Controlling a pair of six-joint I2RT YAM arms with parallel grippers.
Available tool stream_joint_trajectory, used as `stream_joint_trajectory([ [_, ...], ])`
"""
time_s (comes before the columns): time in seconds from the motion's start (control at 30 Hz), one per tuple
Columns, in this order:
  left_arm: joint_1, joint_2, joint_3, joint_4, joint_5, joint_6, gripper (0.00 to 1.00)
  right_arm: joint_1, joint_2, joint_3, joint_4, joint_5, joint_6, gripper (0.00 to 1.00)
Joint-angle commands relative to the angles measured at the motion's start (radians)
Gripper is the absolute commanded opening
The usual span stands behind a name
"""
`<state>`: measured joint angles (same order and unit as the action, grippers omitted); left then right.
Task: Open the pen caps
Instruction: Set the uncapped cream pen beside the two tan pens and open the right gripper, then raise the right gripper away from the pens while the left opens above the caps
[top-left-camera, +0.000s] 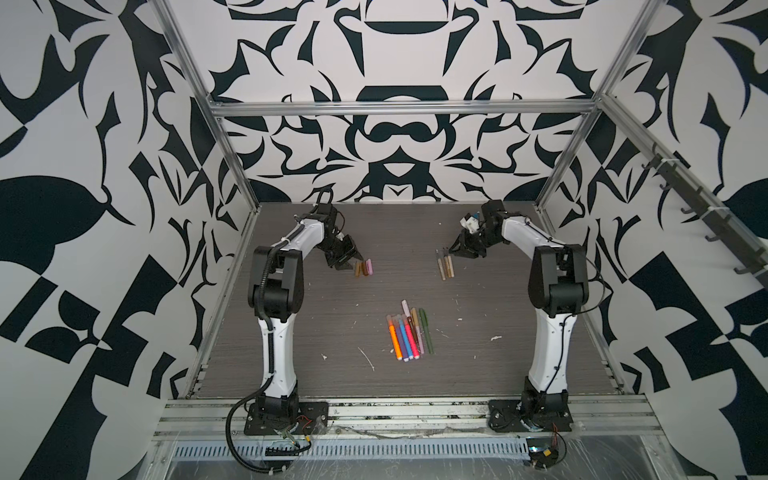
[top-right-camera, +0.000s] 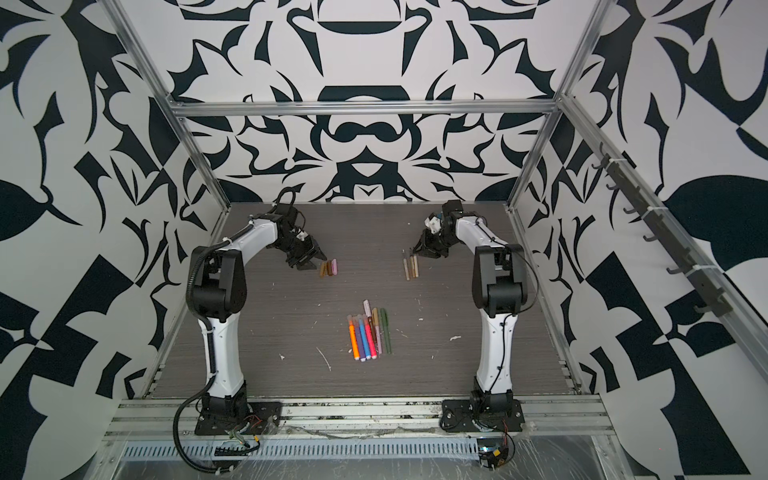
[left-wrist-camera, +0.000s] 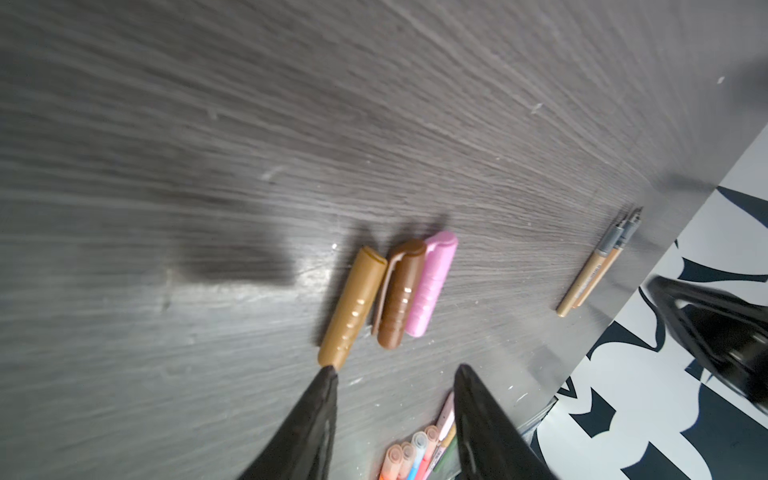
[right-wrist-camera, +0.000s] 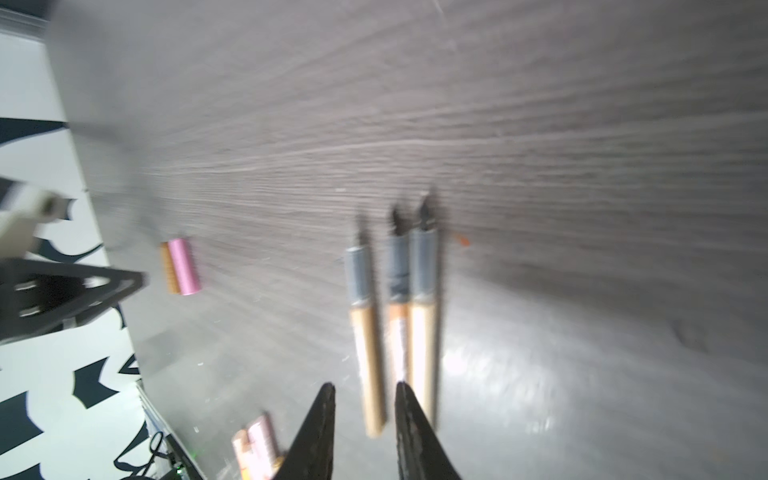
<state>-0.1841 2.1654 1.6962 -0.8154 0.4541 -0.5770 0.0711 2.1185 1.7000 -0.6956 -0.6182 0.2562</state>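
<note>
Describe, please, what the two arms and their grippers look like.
The left arm and right arm have white shells, black joints, black base plates. A black corrugated hose runs along the left one. The left gripper and right gripper have black tapered fingers.

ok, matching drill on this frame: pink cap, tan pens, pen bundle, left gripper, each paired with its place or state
1. pink cap
2. three tan pens
3. pen bundle
4. left gripper

A. open, nothing held
B. uncapped, tips bare
C. middle of the table, capped
D. lying against the brown cap

Pairs: 1-D, 2-B, 3-C, 4-A
</note>
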Motion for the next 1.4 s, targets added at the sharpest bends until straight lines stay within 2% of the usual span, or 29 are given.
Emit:
stream_joint_trajectory([
  [0.0,0.005,0.014,-0.024,-0.006,0.013,-0.007,0.50,-0.006,-0.111,-0.024,0.022,-0.019,0.028,0.28],
  [0.5,0.005,0.037,-0.044,0.073,0.052,-0.069,0.53,-0.004,-0.333,-0.231,0.039,-0.046,0.068,0.27],
  [1.17,0.002,0.041,-0.062,0.096,0.082,-0.095,0.53,-0.004,-0.356,-0.240,0.035,-0.051,0.074,0.27],
  [1.37,0.002,0.027,-0.054,0.086,0.049,-0.088,0.53,-0.004,-0.362,-0.247,0.030,-0.042,0.074,0.27],
])
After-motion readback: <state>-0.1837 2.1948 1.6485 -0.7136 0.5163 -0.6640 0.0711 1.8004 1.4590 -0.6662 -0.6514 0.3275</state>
